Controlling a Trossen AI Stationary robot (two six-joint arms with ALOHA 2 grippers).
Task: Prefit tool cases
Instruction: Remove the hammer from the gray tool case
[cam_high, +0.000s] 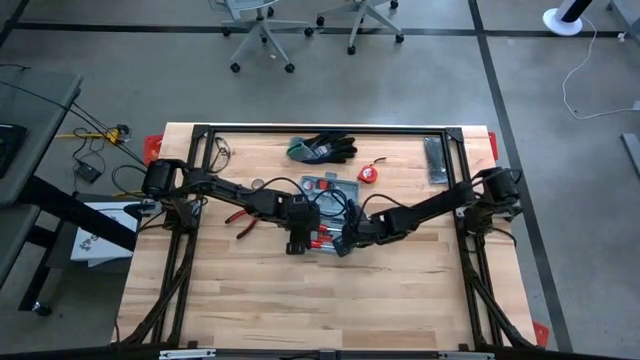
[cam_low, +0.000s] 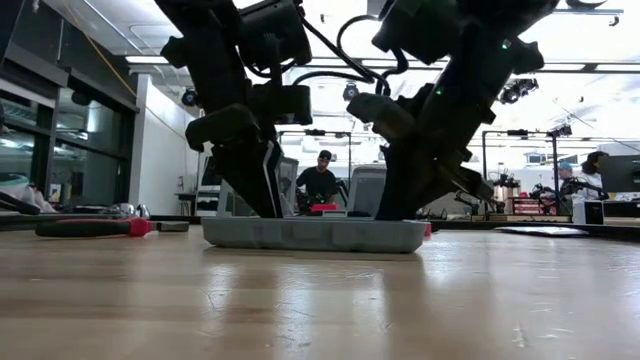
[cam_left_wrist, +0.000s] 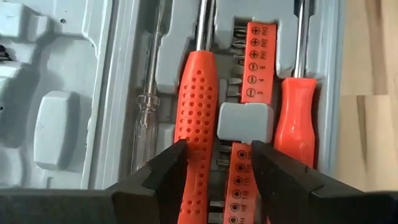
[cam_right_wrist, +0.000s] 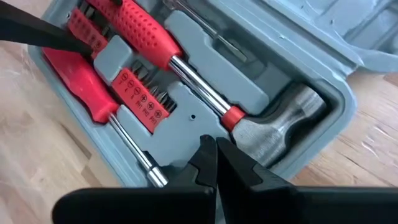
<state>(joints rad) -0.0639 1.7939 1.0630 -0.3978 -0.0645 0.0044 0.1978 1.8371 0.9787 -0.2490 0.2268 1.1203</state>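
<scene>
The grey-blue tool case (cam_high: 320, 184) lies open on the table's middle, its base flat on the wood in the low view (cam_low: 315, 235). In its recesses lie a hammer with an orange handle (cam_left_wrist: 196, 106) and steel head (cam_right_wrist: 280, 118), an orange screwdriver (cam_left_wrist: 295, 118) and a strip of bits (cam_left_wrist: 258, 59). My left gripper (cam_left_wrist: 217, 158) is open, pointing down, its fingers astride the hammer handle and bit strip. My right gripper (cam_right_wrist: 216, 155) is shut, its tips low over the tray beside the hammer's neck. My left gripper has one finger (cam_left_wrist: 168, 171) at the outer side of the hammer handle and the other (cam_left_wrist: 273, 171) past the bit strip; whether either touches, I cannot tell. My right gripper's shut fingers (cam_right_wrist: 205, 158) come slanting down at the case's tray (cam_right_wrist: 186, 134); whether they touch it, I cannot tell.
Red-handled pliers (cam_high: 240, 218) lie left of the case. Black-and-green gloves (cam_high: 322, 148), a red tape measure (cam_high: 369, 173) and a dark flat bar (cam_high: 436, 160) lie toward the far edge. The near half of the table (cam_high: 320, 300) is bare wood. A person (cam_low: 322, 180) sits beyond the table.
</scene>
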